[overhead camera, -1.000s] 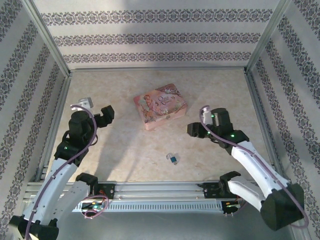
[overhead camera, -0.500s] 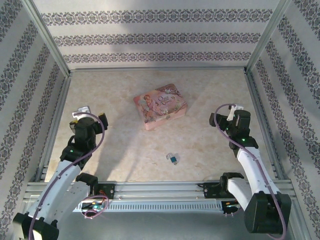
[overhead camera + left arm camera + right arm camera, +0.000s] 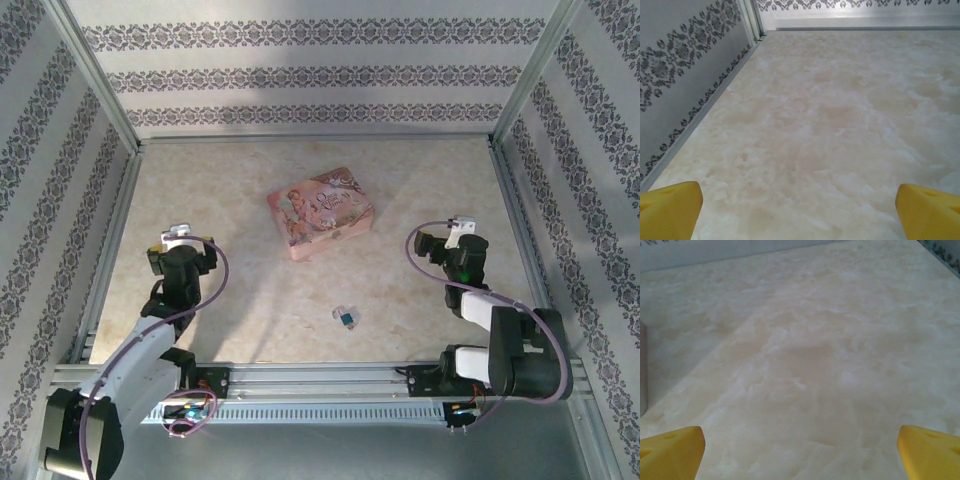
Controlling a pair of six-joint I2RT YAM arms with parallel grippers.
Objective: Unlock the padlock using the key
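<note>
The padlock (image 3: 345,318), tiny with a teal-blue body and a pale top, lies on the marble table near the front middle, touched by nothing. The key cannot be made out as a separate thing. My left gripper (image 3: 181,256) hangs over the left side of the table, far left of the padlock. In the left wrist view its yellow fingertips (image 3: 670,210) stand wide apart, open over bare table. My right gripper (image 3: 448,249) is at the right, up and right of the padlock. It is open too, its fingertips (image 3: 930,450) spread with nothing between them.
A pink illustrated tin box (image 3: 320,212) sits behind the padlock at the table's middle. Patterned walls with metal rails (image 3: 112,250) close in the left, right and back sides. The arm bases stand on the rail at the near edge (image 3: 320,380).
Both arms have come down lower over the table. The left gripper moved left and nearer, the right gripper moved right. The right jaws opened wider.
</note>
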